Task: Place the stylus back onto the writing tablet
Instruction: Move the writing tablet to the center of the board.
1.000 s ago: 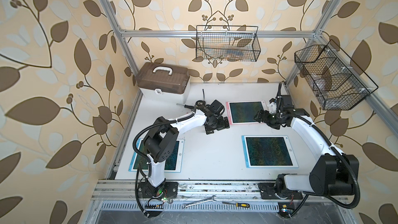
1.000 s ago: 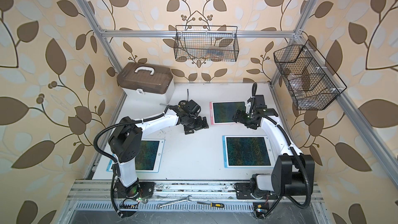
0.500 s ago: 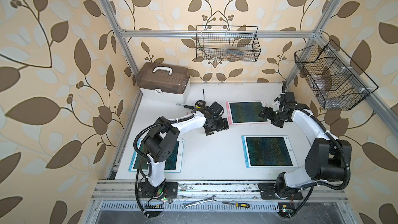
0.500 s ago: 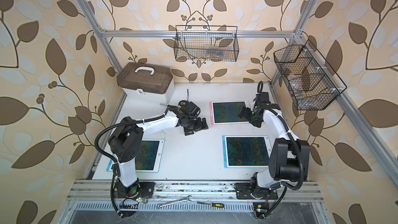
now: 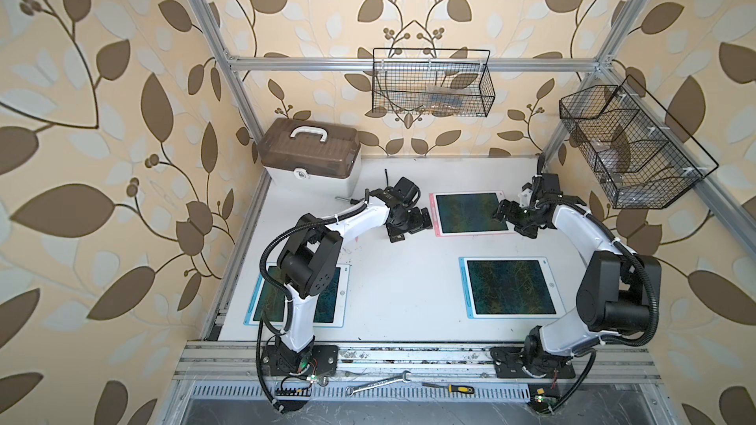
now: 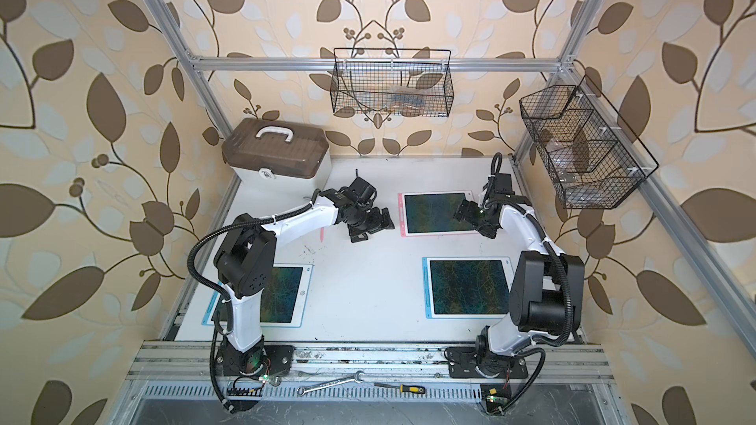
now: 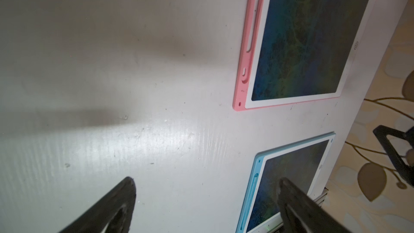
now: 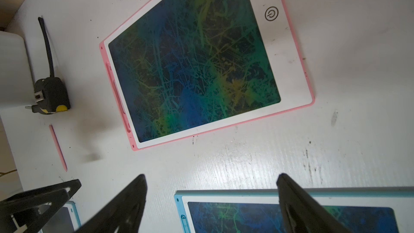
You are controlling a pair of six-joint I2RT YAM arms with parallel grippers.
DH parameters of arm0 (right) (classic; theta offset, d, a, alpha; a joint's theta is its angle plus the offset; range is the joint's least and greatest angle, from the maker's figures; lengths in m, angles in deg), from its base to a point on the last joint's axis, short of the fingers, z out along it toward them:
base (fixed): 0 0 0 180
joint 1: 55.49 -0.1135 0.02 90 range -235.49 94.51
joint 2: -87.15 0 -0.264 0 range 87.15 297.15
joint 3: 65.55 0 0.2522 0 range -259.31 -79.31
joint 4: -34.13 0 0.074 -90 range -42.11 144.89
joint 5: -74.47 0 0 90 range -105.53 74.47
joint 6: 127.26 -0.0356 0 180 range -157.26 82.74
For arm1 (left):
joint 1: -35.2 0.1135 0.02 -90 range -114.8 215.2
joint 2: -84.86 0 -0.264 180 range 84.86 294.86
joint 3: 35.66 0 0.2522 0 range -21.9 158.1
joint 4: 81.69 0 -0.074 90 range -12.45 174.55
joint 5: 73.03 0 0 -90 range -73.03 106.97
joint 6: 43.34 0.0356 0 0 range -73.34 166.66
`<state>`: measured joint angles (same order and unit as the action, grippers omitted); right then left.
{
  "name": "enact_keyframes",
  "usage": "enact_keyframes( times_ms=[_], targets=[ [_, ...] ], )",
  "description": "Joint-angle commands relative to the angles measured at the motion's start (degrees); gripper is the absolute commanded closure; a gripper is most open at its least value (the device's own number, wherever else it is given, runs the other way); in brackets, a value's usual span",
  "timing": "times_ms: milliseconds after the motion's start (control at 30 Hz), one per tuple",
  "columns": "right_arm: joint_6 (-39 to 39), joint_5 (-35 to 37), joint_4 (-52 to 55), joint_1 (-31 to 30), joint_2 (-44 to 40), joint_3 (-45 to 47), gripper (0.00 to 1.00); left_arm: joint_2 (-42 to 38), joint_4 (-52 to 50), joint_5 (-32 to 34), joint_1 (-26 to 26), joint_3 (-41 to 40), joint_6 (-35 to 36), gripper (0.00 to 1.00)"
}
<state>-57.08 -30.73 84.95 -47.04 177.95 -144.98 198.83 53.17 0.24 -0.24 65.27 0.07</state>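
Note:
The thin pink stylus (image 8: 58,147) lies flat on the white table, left of the pink-framed writing tablet (image 5: 470,212); in a top view the stylus (image 6: 322,234) shows just beside my left forearm. The tablet (image 8: 195,59) has an empty slot along its pink edge. My left gripper (image 5: 410,227) hovers open and empty between stylus and tablet (image 7: 309,39); its wrist view does not show the stylus. My right gripper (image 5: 514,221) hangs open and empty over the tablet's right edge. In the wrist views both the left gripper (image 7: 206,182) and the right gripper (image 8: 211,177) have their jaws spread wide.
Two blue-framed tablets lie nearer the front, one at the right (image 5: 509,286) and one under my left arm (image 5: 335,300). A brown toolbox (image 5: 311,157) stands at the back left, a black tape measure (image 8: 50,95) beside it. Wire baskets (image 5: 433,83) hang on the walls.
My right arm's elbow has risen and folded in toward the table while its gripper stayed by the pink tablet's right edge. The left arm has moved its gripper a little toward the back.

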Motion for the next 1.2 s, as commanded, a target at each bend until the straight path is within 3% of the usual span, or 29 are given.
enact_keyframes(
  times_ms=[0,667,1167],
  targets=[
    [1.4,0.8,-0.3,0.4,1.3,-0.3,0.09,1.0,-2.3,-1.6,0.1,2.0,1.1,0.01],
    [3.3,-0.4,-1.2,3.5,6.3,-1.6,0.09,2.3,2.3,-1.9,1.4,0.9,-1.4,0.01],
    [3.9,-1.1,-2.4,7.8,18.4,-12.4,0.09,8.7,8.0,-2.2,1.4,3.9,-4.7,0.01]
  ],
)
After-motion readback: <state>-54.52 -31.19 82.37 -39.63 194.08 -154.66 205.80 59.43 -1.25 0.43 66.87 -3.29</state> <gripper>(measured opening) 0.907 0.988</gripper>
